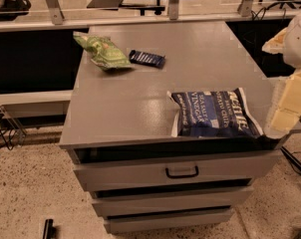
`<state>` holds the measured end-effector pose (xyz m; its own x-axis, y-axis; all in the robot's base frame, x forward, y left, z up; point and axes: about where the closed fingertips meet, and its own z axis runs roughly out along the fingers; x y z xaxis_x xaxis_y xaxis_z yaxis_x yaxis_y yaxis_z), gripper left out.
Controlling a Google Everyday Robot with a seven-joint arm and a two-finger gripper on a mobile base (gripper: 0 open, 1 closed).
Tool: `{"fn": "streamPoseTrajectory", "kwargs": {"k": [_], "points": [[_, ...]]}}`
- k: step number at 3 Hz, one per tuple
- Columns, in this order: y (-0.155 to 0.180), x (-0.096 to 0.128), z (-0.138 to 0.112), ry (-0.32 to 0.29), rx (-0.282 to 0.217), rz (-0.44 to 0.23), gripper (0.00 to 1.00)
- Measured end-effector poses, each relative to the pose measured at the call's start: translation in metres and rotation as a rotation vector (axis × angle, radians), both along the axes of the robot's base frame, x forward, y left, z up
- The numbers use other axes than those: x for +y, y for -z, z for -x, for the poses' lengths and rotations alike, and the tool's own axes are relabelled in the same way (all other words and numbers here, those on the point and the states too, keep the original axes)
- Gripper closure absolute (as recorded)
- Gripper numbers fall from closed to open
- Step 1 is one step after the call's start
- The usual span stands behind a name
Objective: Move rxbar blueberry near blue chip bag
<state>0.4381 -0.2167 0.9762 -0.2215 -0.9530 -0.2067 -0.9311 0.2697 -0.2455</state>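
The rxbar blueberry is a small dark navy bar with white lettering, lying flat at the back of the grey cabinet top, just right of a green bag. The blue chip bag is large with white lettering and lies at the front right of the top, near its front edge. My gripper shows as pale cream parts at the right edge of the view, beside the right end of the blue chip bag and far from the bar. It holds nothing that I can see.
A green chip bag lies at the back left, close to the bar. The cabinet has several drawers below, one with a dark handle. A railing and chairs stand behind. A speckled floor surrounds the cabinet.
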Motion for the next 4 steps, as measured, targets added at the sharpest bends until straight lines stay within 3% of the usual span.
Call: {"fn": "streamPoseTrajectory", "kwargs": {"k": [1,2,4], "points": [[-0.001,0.000,0.000,0.000,-0.003,-0.001,0.00],[-0.006,-0.001,-0.020,-0.010,-0.056,-0.030,0.00],[-0.034,0.020,-0.117,-0.082,-0.220,-0.146,0.00]]}}
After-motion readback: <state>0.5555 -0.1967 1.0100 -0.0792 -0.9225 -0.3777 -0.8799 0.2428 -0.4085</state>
